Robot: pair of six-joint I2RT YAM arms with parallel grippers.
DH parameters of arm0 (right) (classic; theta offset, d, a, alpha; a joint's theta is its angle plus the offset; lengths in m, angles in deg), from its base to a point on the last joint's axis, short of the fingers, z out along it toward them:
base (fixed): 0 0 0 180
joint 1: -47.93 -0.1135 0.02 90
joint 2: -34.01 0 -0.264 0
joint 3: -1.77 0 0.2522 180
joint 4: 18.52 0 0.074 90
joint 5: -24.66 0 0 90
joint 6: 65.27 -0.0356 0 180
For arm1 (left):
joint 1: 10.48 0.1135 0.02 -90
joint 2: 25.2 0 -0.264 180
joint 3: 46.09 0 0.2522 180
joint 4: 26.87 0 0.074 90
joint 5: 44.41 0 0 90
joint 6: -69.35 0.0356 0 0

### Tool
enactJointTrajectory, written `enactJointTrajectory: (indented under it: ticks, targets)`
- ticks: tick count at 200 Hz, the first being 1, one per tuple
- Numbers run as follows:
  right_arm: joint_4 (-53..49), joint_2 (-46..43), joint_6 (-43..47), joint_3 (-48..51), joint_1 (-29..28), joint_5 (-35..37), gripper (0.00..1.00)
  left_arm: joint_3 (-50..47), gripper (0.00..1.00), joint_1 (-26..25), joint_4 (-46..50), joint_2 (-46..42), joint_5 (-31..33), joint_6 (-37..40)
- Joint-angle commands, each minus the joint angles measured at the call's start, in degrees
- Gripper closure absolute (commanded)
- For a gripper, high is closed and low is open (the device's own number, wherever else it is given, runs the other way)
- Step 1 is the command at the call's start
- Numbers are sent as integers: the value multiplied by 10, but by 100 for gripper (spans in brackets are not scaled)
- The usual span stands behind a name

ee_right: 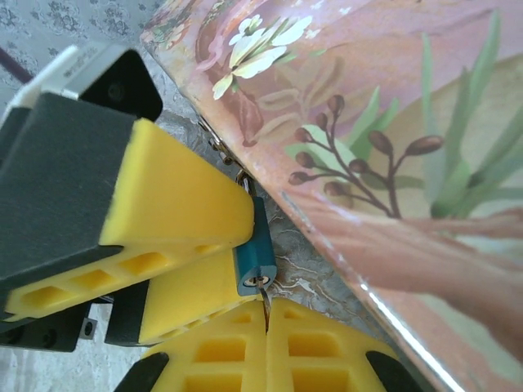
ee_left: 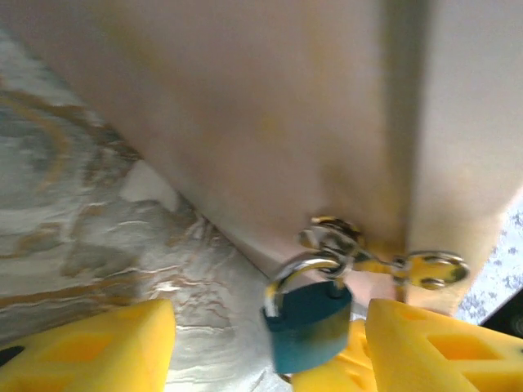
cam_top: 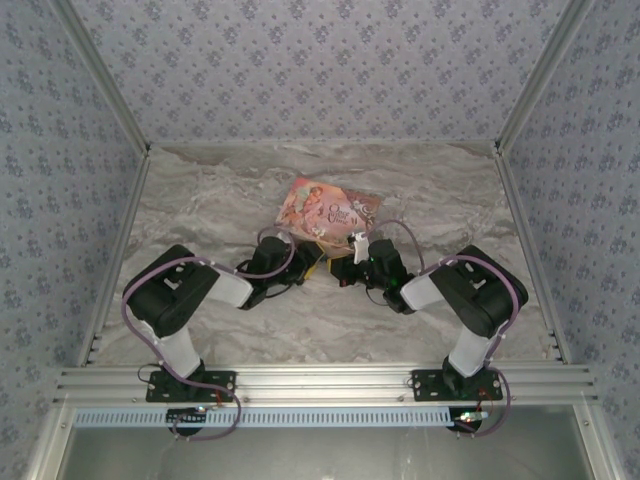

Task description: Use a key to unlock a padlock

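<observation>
Shows one padlock [ee_left: 306,322] hanging at one pink box [ee_right: 392,122], left gripper [ee_left: 268,343] jaws apart, right gripper [ee_right: 267,314] jaws clamped on one key [ee_right: 265,292].

Work enclosure, seen from above. The table [cam_top: 200,200] has a marble-patterned top, grey-white with beige veins. Three walls close it in: back wall [cam_top: 320,70], left wall [cam_top: 60,200] and right wall [cam_top: 590,200], all papered pale blue-grey with a small repeated floral motif. Silvery metal profiles [cam_top: 102,75] run along the wall corners. A slotted metal rail [cam_top: 320,380] spans the near edge, with a pale blue ribbed strip [cam_top: 320,416] just below it. Lighting is even and diffuse; shadows are soft.
</observation>
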Motion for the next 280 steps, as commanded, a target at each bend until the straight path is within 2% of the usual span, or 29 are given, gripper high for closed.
enactJointTrajectory:
  ticks: [1, 45, 125, 209, 214, 239, 280]
  targets:
    - [14, 6, -35, -9, -7, -20, 100, -11, 37, -2, -47, -19, 32, -28]
    - [11, 9, -63, -16, -7, -26, 100, -16, 47, -2, -86, -5, 33, -47]
    - [3, 13, -178, -38, -5, -39, 100, -13, 62, -8, -118, 13, 29, -77]
    - [2, 10, -226, -47, 3, -66, 100, -10, 91, -10, -125, 16, 29, -77]
    - [1, 9, -225, -46, 5, -67, 98, -10, 93, -10, -123, 14, 29, -76]
    - [-9, -3, -210, -38, 9, -63, 76, -11, 98, -10, -103, -6, 32, -64]
    - [-102, -64, -135, -29, 12, -31, 60, -6, 100, -10, -48, -49, 38, -55]
